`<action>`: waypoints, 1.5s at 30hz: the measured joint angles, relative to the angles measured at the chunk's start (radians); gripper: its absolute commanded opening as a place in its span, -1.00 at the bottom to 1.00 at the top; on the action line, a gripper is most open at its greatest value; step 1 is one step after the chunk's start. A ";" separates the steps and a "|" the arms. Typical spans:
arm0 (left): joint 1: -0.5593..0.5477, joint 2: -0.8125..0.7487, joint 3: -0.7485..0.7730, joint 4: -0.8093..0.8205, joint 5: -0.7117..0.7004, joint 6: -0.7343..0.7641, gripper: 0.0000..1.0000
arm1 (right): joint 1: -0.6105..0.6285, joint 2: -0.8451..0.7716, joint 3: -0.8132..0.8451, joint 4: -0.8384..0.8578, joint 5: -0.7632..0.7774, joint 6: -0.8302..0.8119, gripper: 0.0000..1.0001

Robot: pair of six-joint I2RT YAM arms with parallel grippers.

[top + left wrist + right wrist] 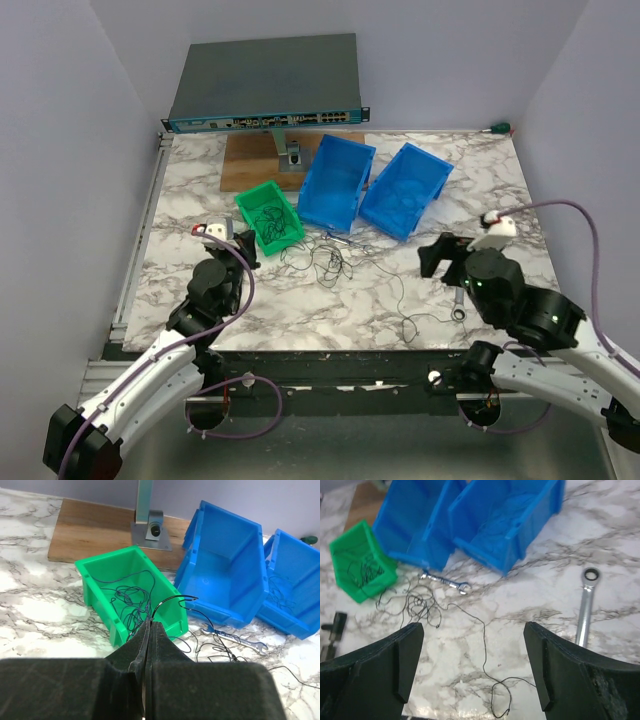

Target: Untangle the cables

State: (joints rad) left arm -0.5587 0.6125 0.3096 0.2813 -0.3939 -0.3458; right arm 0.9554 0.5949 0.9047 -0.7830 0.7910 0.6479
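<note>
left gripper [150,625], nearest the left wrist lens: jaws pressed fully together, pinching one dark strand of the cables [175,597] at the very tips. that strand arches up beside the near corner of the green bin [100,567] and runs down toward the tangle on the marble table [200,300]. more wire lies coiled inside the green bin. the main scribble sits on the table in front of the blue bins [335,185], beside a small wrench [445,580], and a few threads show in the right-hand blue bin. one long strand trails toward the near edge and ends in a loop under the right gripper [472,630].

handling, as judged: the wires look almost weightless, thin but springy. they are likely to snag on one another and thin enough to slip from the pads. a hard pull would probably tighten knots, so a free end or an outer loop is the better hold, drawn out slowly.

right gripper: fingers spread wide above the table, holding nothing. a ratchet wrench [585,605] lies just beside its right finger.
</note>
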 measured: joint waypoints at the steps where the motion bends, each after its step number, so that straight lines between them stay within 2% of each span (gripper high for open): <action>1: 0.000 0.000 0.000 0.000 -0.006 -0.001 -1.00 | 0.000 0.031 -0.003 0.023 -0.043 -0.026 0.81; 5: 0.000 0.000 0.000 -0.002 -0.031 -0.006 -1.00 | 0.000 0.217 -0.013 0.103 -0.201 -0.093 0.87; 10: 0.000 -0.002 0.000 -0.019 -0.095 -0.026 -1.00 | 0.000 0.436 -0.070 0.187 -0.346 -0.126 0.82; 17: 0.000 -0.022 -0.014 -0.032 -0.176 -0.057 -1.00 | -0.016 0.512 -0.113 0.307 -0.437 -0.146 0.77; 23: 0.000 -0.022 -0.014 -0.036 -0.201 -0.070 -1.00 | -0.083 0.613 -0.138 0.442 -0.531 -0.164 0.71; 28: 0.000 -0.014 -0.014 -0.036 -0.206 -0.071 -1.00 | -0.105 0.698 -0.146 0.482 -0.549 -0.177 0.84; 32: 0.000 -0.012 -0.014 -0.036 -0.209 -0.071 -1.00 | -0.130 0.759 -0.146 0.488 -0.538 -0.180 0.84; 42: 0.000 0.004 -0.014 -0.036 -0.209 -0.071 -1.00 | -0.199 0.911 -0.105 0.563 -0.517 -0.261 0.58; 45: 0.000 0.005 -0.014 -0.036 -0.209 -0.071 -1.00 | -0.205 0.967 -0.071 0.587 -0.525 -0.281 0.39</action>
State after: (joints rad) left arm -0.5587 0.6170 0.2951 0.2451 -0.6033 -0.4164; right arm 0.7506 1.5620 0.8337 -0.1955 0.2657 0.3672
